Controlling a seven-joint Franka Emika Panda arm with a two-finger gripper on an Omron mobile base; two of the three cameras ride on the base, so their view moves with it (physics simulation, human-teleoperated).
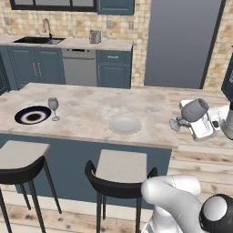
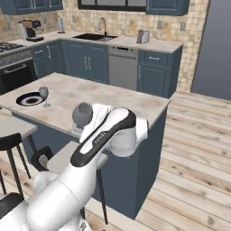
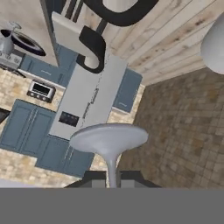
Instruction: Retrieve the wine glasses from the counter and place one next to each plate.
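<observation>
**Second wine glass held off the island's right end**

The gripper (image 1: 181, 122) is closed on the thin stem of a wine glass (image 1: 195, 110), which lies tilted on its side in the air just past the right end of the island top (image 1: 86, 111). Its greyish bowl points up and to the right, and its flat foot (image 3: 108, 137) spreads wide just above the dark fingertips (image 3: 94, 178) in the hand view.

On the island, the other wine glass (image 1: 53, 108) stands upright just beside the right edge of the dark plate with a white ring around a dark centre (image 1: 32, 115). The pale plate (image 1: 124, 124) lies further right, near the front edge, with bare stone around it.

Two stools (image 1: 119, 175) stand in front of the island. The counter (image 1: 77, 43) with the sink runs along the back wall.
</observation>
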